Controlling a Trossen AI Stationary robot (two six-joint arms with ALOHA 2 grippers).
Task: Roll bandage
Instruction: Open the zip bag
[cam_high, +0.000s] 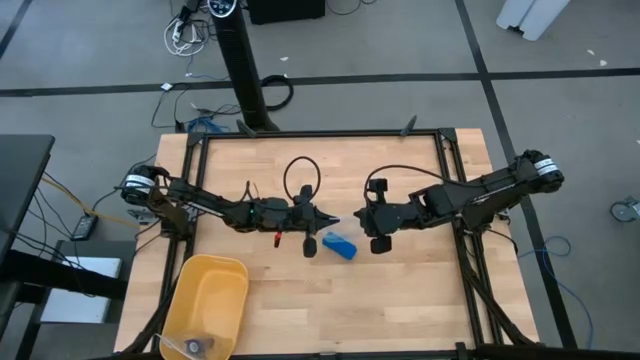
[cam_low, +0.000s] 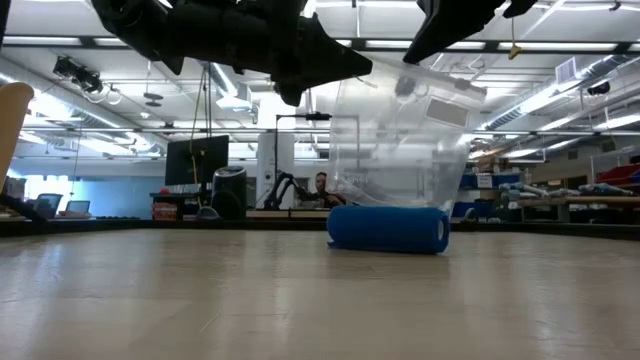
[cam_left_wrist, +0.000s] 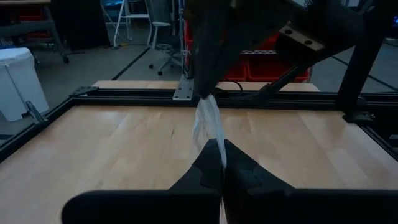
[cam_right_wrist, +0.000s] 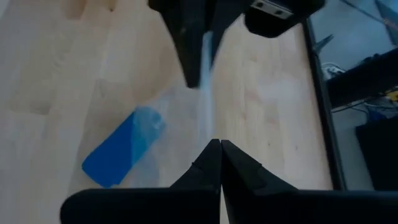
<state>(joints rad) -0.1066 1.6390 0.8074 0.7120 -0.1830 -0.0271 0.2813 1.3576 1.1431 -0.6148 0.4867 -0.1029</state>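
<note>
The bright blue bandage, rolled into a small cylinder, lies on its side on the wooden table and also shows in the low view. My left gripper and right gripper face each other just above and beyond it. Both are shut on a clear crinkled plastic bag, which hangs down over the roll. In the right wrist view one end of the roll shows through the plastic. Neither gripper touches the bandage. My left gripper pinches the bag's upper edge between its two fingers, coming level from the table's left. The plastic there is bunched into a narrow strip running across to the other gripper. The bag hangs below. My right gripper pinches the same bunched upper edge between its two fingers, coming slanted down from the table's right. The strip runs straight from it to the left gripper. The bag's body hangs below, down to the table by the roll.
A yellow plastic bin stands at the table's near left corner with a small object inside. A black frame rail runs along the table's far edge and sides. Bare wood lies on the near right.
</note>
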